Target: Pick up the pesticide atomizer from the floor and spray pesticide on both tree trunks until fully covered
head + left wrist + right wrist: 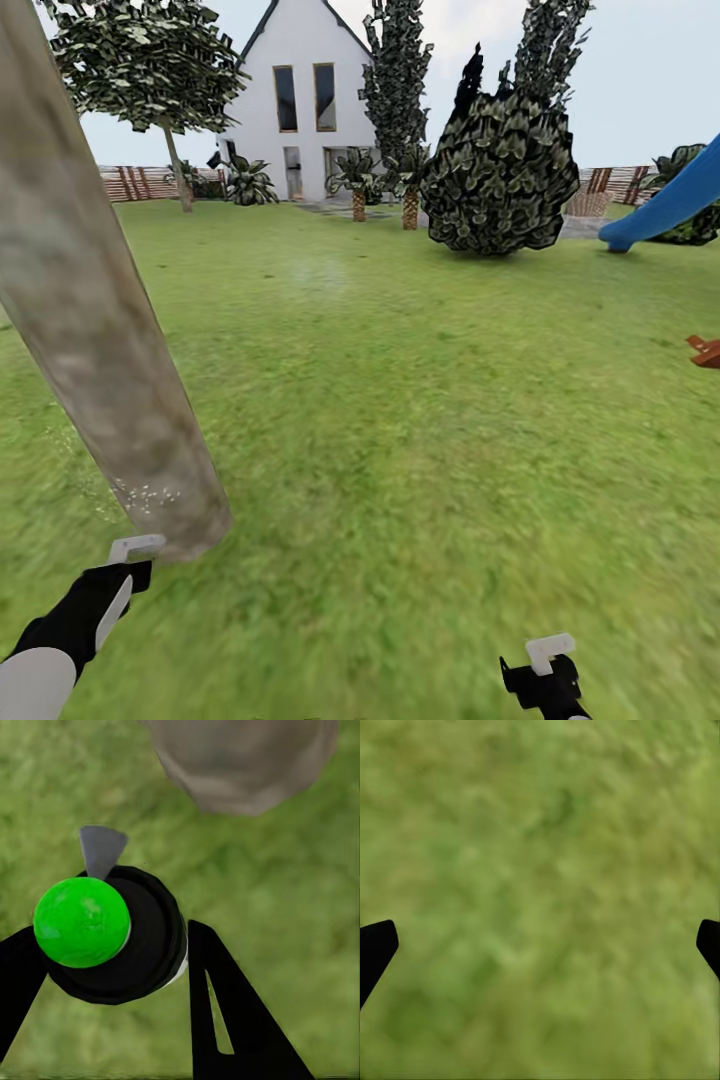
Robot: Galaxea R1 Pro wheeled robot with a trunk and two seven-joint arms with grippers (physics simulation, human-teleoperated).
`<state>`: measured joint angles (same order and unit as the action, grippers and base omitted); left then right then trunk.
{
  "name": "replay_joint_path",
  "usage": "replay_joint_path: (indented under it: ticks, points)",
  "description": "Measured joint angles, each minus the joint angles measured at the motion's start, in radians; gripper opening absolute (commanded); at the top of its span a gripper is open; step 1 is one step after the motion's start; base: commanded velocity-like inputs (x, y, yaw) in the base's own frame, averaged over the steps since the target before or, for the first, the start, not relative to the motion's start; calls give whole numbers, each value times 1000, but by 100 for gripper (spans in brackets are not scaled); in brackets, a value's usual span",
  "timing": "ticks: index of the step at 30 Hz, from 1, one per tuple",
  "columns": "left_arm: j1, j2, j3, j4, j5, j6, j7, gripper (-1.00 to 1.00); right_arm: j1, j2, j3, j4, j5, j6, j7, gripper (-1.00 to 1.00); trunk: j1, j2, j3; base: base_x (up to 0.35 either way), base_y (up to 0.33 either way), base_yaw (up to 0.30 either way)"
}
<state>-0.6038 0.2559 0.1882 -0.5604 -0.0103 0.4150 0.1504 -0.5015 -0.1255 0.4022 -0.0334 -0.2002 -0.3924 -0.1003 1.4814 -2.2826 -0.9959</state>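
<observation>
The pesticide atomizer (146,945), a black bottle whose top looks bright green here, sits between the two black fingers of my left gripper (112,952), which is shut on it. In the head view my left gripper (128,565) hangs low over the grass, right by the foot of the near tree trunk (100,330), a thick pale mottled column leaning across the left side. Whitish specks (150,494) dot its base. The trunk's foot (240,765) lies just beyond the bottle. The second tree (178,165) stands far off by the fence. My right gripper (548,662) is open over bare grass.
A wide lawn (420,400) stretches ahead to a white house (300,110). A dark leafy bush (500,175) and a short palm (410,205) stand at the back, a blue slide (665,205) at the right, a reddish-brown object (706,350) at the right edge, a slat fence (135,183) behind.
</observation>
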Motion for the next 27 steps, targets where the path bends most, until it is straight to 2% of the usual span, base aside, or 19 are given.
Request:
replay_joint_path:
  ticks: [8, 16, 22, 24, 27]
  points:
    - [0, -1, 1, -7, 2, 0, -1, -100, 0, 0, 0, 0, 0, 0, 0, 100, 0, 0, 0, 24, -38, 277]
    - [0, -2, 0, -10, 4, -1, -2, -100, 0, 0, 0, 0, 0, -1, 0, 100, 0, 0, 0, 78, -250, 43]
    - [-4, -8, 0, -38, 8, 3, -9, -100, 0, -2, -2, 0, 0, -1, 0, 100, 0, 0, 0, -105, -104, 244]
    - [-14, -33, -6, -152, 10, 35, -16, -100, 0, -3, -2, 0, 0, -1, 0, 100, 0, 0, 0, -3, -2, 272]
    - [-19, -44, -11, -238, 8, 166, -19, -100, 0, -3, -2, 0, 0, -1, 0, 100, 0, 0, 0, -1, 0, 115]
